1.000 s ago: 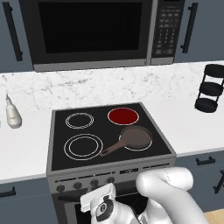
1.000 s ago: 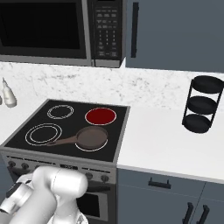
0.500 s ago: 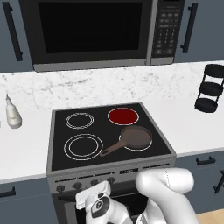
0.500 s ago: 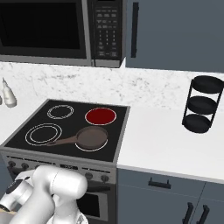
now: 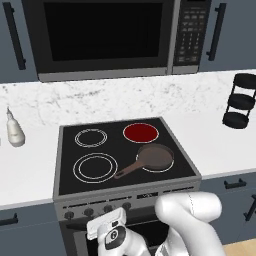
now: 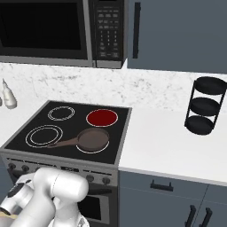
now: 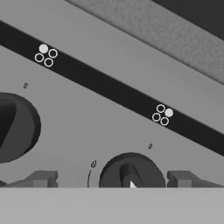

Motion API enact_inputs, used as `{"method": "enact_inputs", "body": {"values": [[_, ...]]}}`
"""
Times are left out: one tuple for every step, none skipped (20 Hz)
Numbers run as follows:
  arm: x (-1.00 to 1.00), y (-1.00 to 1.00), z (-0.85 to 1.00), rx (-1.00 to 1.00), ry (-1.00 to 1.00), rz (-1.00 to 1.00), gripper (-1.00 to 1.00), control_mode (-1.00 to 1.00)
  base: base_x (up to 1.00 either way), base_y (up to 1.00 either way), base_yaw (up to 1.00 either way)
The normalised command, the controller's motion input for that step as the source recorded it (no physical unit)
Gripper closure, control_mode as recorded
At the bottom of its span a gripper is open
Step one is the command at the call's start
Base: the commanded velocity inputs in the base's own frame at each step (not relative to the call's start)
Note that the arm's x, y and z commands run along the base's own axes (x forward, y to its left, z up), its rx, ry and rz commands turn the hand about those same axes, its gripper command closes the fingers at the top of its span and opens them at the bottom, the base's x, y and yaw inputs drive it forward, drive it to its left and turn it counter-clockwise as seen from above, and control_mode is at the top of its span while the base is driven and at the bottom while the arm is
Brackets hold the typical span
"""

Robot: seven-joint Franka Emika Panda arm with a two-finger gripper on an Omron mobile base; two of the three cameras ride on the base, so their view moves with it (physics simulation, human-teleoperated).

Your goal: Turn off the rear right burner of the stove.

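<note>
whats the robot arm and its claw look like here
The arm is smooth, glossy white with fat rounded segments and a dark joint ring near the wrist. The claw ends in two small, blocky grey fingertips. No cables can be made out.

Glowing red rear right burner (image 5: 141, 132) on black-glass, grey-steel stove (image 5: 100, 201).

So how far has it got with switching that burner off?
The hand has reached the stove front: in the hand view a knob sits between the two fingertips. They flank it with gaps, so the gripper looks open, not yet gripping. The rear right burner glows red, so gripping and turning remain.
</note>
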Motion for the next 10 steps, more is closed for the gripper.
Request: {"method": "enact_inputs", "body": {"values": [[0.0,-0.16,0.0,0.0,0.0,0.0,-1.0,-1.0,0.0,0.0,0.0],[0.0,0.0,0.0,0.0,0.0,0.0,-1.0,-1.0,0.0,0.0,0.0],[0.0,0.0,0.0,0.0,0.0,0.0,-1.0,-1.0,0.0,0.0,0.0],[0.0,-0.05,0.0,0.0,0.0,0.0,-1.0,-1.0,0.0,0.0,0.0],[0.0,-0.21,0.0,0.03,0.0,0.0,-1.0,-1.0,0.0,0.0,0.0],[0.0,-0.26,0.0,0.04,0.0,0.0,-1.0,-1.0,0.0,0.0,0.0],[0.0,-0.25,0.0,0.03,0.0,0.0,-1.0,-1.0,0.0,0.0,0.0],[0.0,-0.12,0.0,0.0,0.0,0.0,-1.0,-1.0,0.0,0.0,0.0],[0.0,0.0,0.0,0.0,0.0,0.0,-1.0,-1.0,0.0,0.0,0.0],[0.0,0.0,0.0,0.0,0.0,0.0,-1.0,-1.0,0.0,0.0,0.0]]}}
